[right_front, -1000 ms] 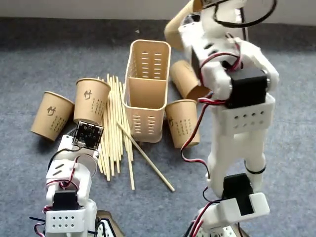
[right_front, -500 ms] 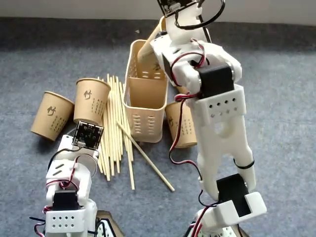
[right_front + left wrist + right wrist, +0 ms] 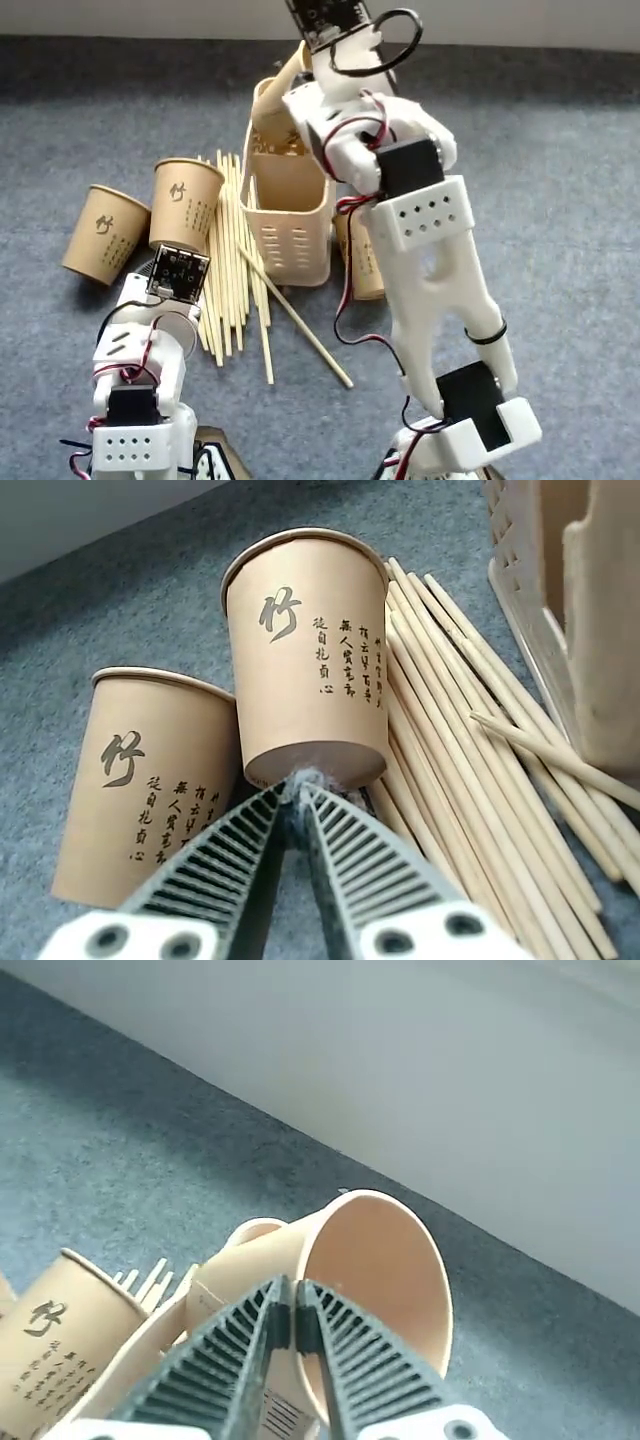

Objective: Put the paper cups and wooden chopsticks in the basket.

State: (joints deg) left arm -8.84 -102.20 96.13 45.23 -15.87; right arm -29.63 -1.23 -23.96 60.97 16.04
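My right gripper (image 3: pixel 293 1310) is shut on the wall of a tan paper cup (image 3: pixel 375 1290). In the high view this cup (image 3: pixel 283 78) hangs tilted over the far end of the beige slotted basket (image 3: pixel 290 235). My left gripper (image 3: pixel 300 783) is shut with nothing in it, its tips at the base of a cup (image 3: pixel 305 660) lying on the carpet, with a second cup (image 3: pixel 150 780) beside it. These two cups (image 3: pixel 185 200) (image 3: pixel 105 232) lie left of the basket. A bundle of wooden chopsticks (image 3: pixel 232 260) lies between them and the basket. One chopstick (image 3: pixel 300 325) lies slanted in front.
Another paper cup (image 3: pixel 358 265) lies right of the basket, partly hidden by the right arm (image 3: pixel 430 270). Grey carpet (image 3: pixel 560 250) covers the floor, with open room to the right. A pale wall (image 3: pixel 400 1060) runs along the far edge.
The right arm has swung left with its cup, from right of the basket to over the basket's far end. The left arm has not moved.
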